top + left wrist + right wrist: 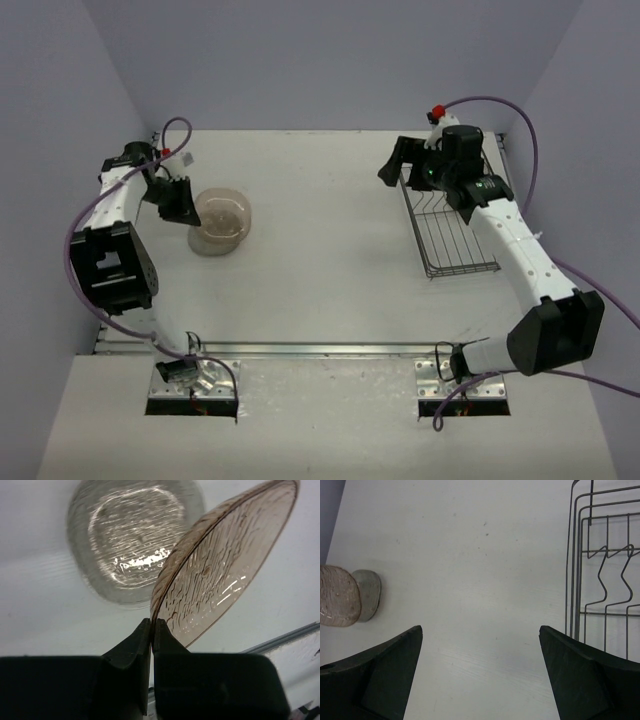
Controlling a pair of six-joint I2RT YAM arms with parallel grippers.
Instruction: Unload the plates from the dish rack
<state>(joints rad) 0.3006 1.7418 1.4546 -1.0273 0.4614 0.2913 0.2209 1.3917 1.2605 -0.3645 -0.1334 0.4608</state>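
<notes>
Dish rack (455,235) stands at the right of the table (330,290), no plates showing in it; the right gripper (480,630) gapes beside it, holding nothing. Far left, a clear plate (130,540) lies flat, and the left gripper (151,630) pinches a smoky-brown plate (225,560) by its rim, tilted above. Thin, stiff, slick, likely brittle: rim holds suit it.

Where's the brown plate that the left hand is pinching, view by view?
Top external: brown plate left of centre, beside the left hand.
Left wrist: brown plate right of centre, tilted, rim pinched by the hand.
Right wrist: brown plate at the far left edge.
Shared landmark: the clear plate lying flat next to it.
</notes>
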